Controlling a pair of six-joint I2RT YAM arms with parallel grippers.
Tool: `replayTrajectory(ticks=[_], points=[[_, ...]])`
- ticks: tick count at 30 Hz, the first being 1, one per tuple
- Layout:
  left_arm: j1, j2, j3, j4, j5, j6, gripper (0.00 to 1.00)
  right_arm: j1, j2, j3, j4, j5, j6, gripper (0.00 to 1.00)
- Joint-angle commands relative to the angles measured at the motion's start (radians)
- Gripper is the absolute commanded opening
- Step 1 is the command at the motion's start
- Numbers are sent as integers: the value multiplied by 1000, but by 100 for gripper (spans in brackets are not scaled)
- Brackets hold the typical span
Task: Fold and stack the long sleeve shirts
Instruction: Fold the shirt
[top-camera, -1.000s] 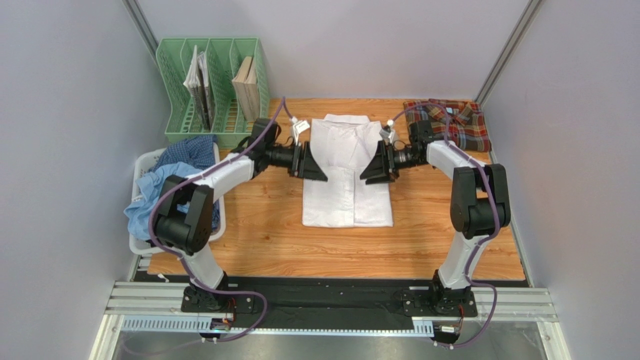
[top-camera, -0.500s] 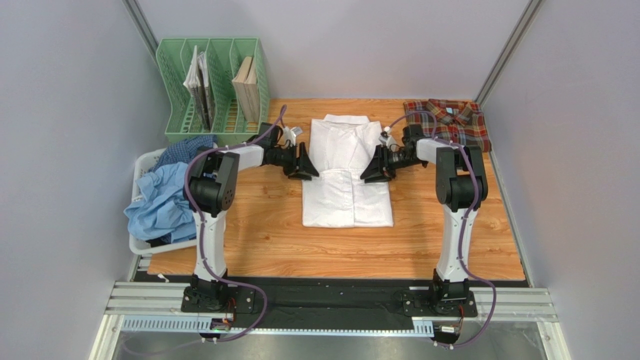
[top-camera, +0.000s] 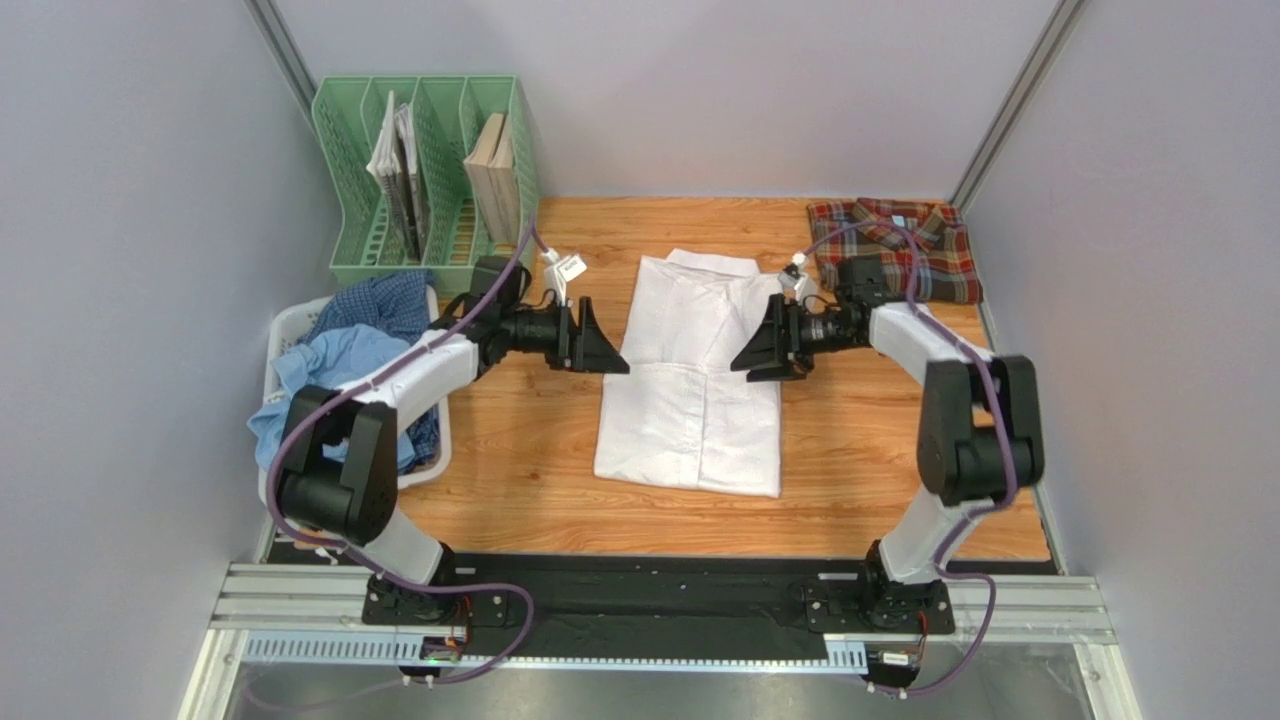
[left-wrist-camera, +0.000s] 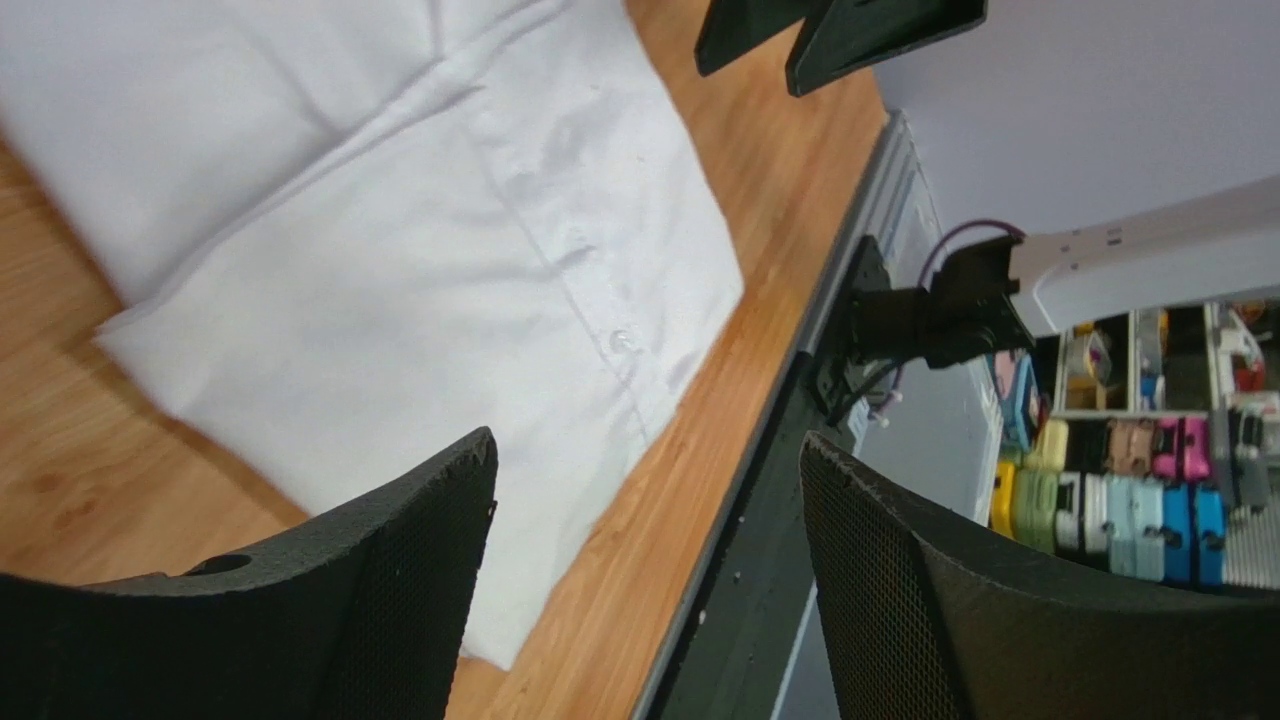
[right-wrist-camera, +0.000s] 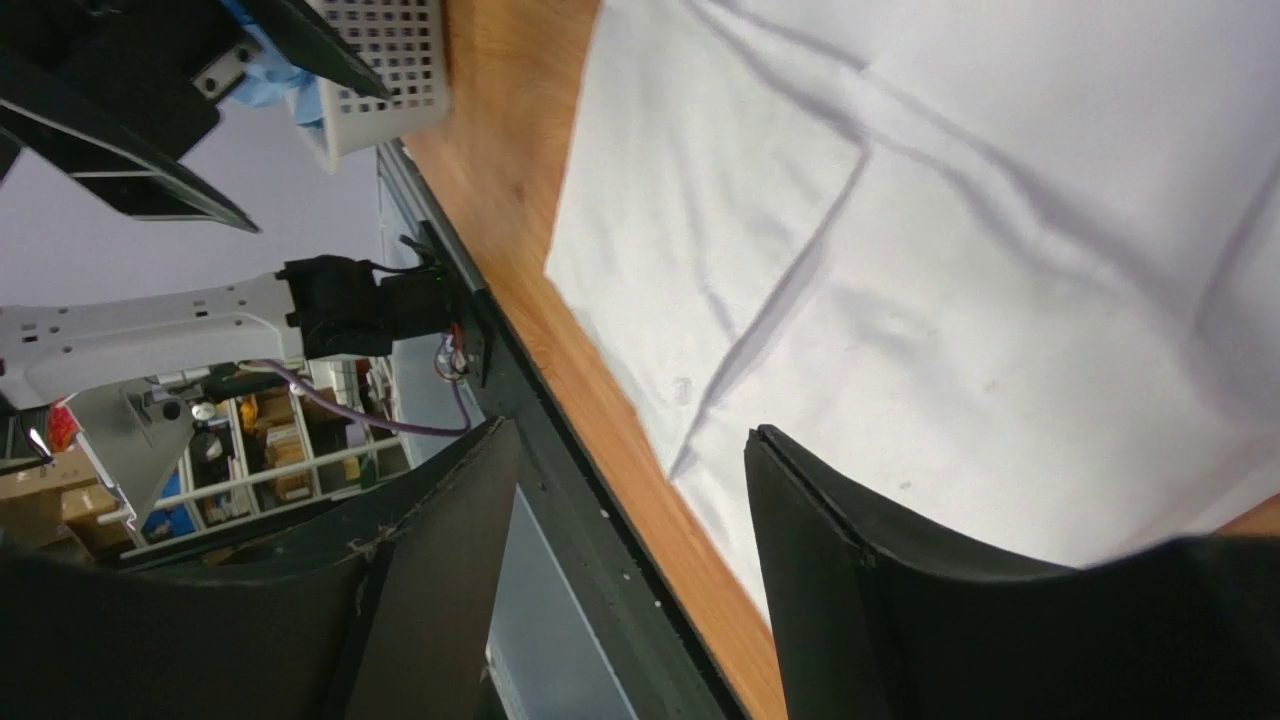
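Note:
The plain white shirt (top-camera: 694, 375) lies folded flat in the middle of the table, collar at the back, slightly skewed. It also shows in the left wrist view (left-wrist-camera: 406, 255) and the right wrist view (right-wrist-camera: 977, 255). My left gripper (top-camera: 601, 348) is open and empty just off the shirt's left edge. My right gripper (top-camera: 759, 353) is open and empty at its right edge. The plaid shirt (top-camera: 902, 248) lies folded at the back right corner. The light blue shirt (top-camera: 323, 398) and the dark blue checked shirt (top-camera: 376, 300) are heaped in the white basket.
The white basket (top-camera: 293, 323) stands at the table's left edge. A green file rack (top-camera: 428, 180) with books stands at the back left. Grey walls close in both sides. The black rail with the arm bases (top-camera: 661, 593) runs along the near edge.
The white shirt has slid toward the near edge and turned slightly. Both grippers have drawn a little outward from its sides and moved nearer with it.

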Motion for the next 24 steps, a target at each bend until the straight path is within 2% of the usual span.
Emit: replayTrajectory(ticks=[1,2,4,5,9,12,15,17,18,19,21,22,24], points=[[-96,-33,-133,52,85,-11,78,33,-189,-201,2,-67,62,62],[-112,-24,-157,104,84,-43,77,41,-192,-299,45,-75,74,61],[-150,-1,-189,167,77,-66,76,44,-195,-355,105,-26,78,58],[-160,48,-183,167,71,-71,76,44,-145,-356,92,-9,62,57],[-152,186,-135,123,-5,-75,70,35,104,-167,-94,53,-108,53],[-114,263,-109,121,-39,-87,68,13,197,-56,-85,145,-91,49],[-66,297,-73,46,-62,-52,67,-2,242,28,-122,198,-93,48],[-42,277,-53,34,-44,-12,67,-7,232,73,-175,203,-120,48],[-42,255,-52,32,-4,-2,68,-7,215,69,-192,140,-129,49],[-60,228,-75,49,25,-3,76,-5,143,24,-198,91,-129,54],[-100,104,-118,109,83,-26,84,6,42,-68,-163,-60,-116,63],[-150,58,-175,150,91,-50,90,28,-57,-117,-131,-98,-90,71],[-199,-36,-235,302,90,-173,96,62,-162,-293,77,-148,69,78]])
